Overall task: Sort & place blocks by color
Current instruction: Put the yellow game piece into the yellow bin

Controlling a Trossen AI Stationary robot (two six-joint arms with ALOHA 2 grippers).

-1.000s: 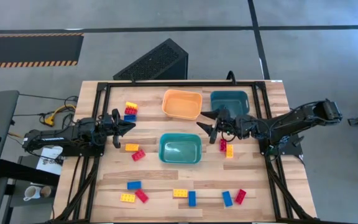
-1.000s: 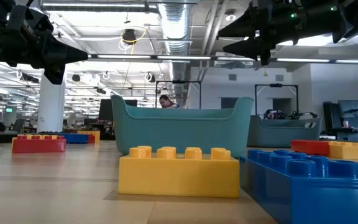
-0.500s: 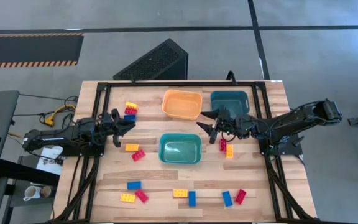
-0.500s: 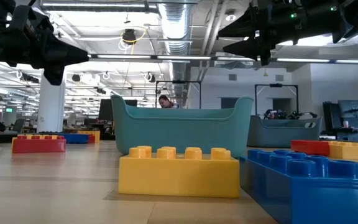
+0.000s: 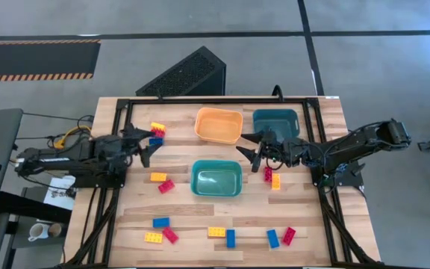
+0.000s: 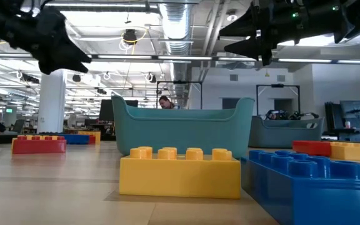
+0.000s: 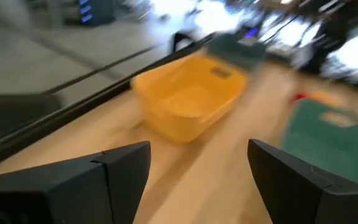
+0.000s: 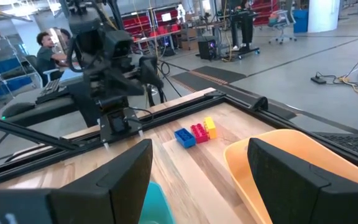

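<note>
left end effector (image 5: 146, 142) spread and empty near the stacked blocks (image 5: 157, 134), likely lining up a pick; right end effector (image 5: 251, 147) spread, idle by orange bin (image 5: 219, 125)

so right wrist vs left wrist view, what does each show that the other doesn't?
Only the right wrist view: the left arm, a row of blue, red and yellow blocks on the table, and a seated person beyond it. Only the left wrist view: the far dark teal bin, blurred. Both: the orange bin, the near teal bin, and each arm's own open fingers at the bottom.
</note>
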